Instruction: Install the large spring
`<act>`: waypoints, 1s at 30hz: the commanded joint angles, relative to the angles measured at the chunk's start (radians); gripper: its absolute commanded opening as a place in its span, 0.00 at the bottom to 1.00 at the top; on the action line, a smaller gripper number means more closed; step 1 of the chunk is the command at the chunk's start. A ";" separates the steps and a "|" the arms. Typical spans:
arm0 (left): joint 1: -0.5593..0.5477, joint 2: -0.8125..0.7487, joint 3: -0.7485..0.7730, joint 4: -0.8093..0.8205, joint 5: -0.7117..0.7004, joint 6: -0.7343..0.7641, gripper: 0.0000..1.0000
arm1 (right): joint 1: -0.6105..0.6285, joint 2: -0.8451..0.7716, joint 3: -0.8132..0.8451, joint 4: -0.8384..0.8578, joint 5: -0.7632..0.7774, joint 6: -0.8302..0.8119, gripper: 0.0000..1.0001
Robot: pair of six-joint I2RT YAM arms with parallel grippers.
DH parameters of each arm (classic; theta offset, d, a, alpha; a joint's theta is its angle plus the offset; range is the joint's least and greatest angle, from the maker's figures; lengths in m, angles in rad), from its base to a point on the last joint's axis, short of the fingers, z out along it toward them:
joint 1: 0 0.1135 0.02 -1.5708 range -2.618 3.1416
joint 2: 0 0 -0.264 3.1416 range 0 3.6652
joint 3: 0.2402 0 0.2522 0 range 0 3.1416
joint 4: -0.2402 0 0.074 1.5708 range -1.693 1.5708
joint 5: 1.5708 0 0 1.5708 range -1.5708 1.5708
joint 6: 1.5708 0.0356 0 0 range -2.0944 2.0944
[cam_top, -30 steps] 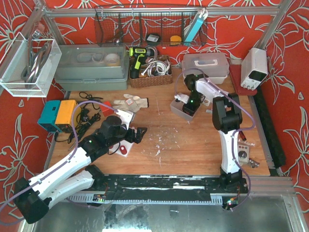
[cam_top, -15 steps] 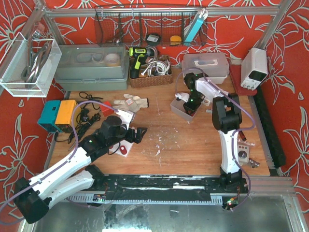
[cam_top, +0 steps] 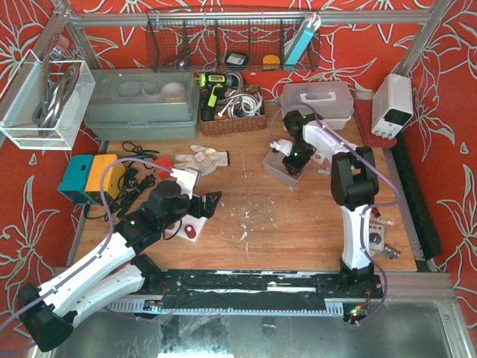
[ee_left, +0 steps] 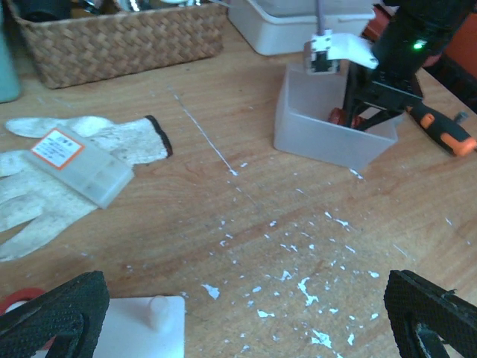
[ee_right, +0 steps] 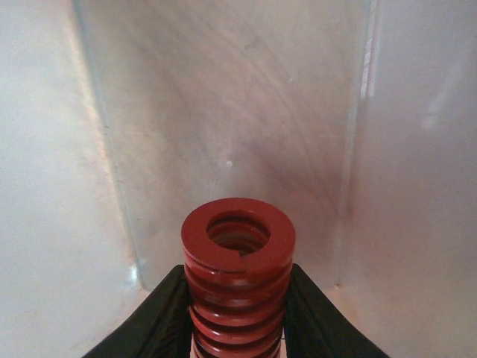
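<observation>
Step in hand: pickup. right gripper (ee_right: 238, 313) is down inside the translucent bin (ee_left: 320, 142) toward the back of the table, a little right of centre, fingers pinching the red spring (ee_right: 238, 253) on both sides. The spring stands upright between the pads with its top coil well above them and the bore visible from the wrist view. Grip looks square, no obvious tilt. Can't tell whether its lower end sits on the bin floor or is already clear of it.

left gripper (ee_left: 242, 317) is spread wide with nothing in it, hovering well above the near-left part of the table. Below it sits a white block (ee_left: 141, 324) with a short peg (ee_left: 158, 312) standing up. My guess is that's the mount the spring goes on, and the red ring already on the block hints at it.

Next move, as I read it:
- lift straight up out of the bin. The walls are close on both sides, so no sideways travel until the spring clears the rim
- carry it left and near, to the block
- line the bore up over the peg and lower it on. The grip is low on the coils, so the fingers may reach the block before the spring seats
- the left arm could steady the block, which looks loose on the wood

Clutter on the route: a white glove (ee_left: 112, 138) with a small plastic case (ee_left: 78, 165) on it, left of the path. An orange-handled screwdriver (ee_left: 440, 134) lies just right of the bin
</observation>
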 commanded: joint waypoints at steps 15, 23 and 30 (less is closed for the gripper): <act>0.008 -0.137 -0.016 0.000 -0.073 -0.073 0.91 | 0.118 -0.418 -0.103 0.166 0.090 0.178 0.00; 0.007 -0.097 0.052 -0.035 0.065 -0.180 0.76 | 0.269 -0.637 -0.225 0.288 0.153 0.294 0.00; 0.007 -0.061 0.072 -0.020 0.244 -0.282 0.66 | 0.424 -0.883 -0.527 0.602 0.083 0.358 0.00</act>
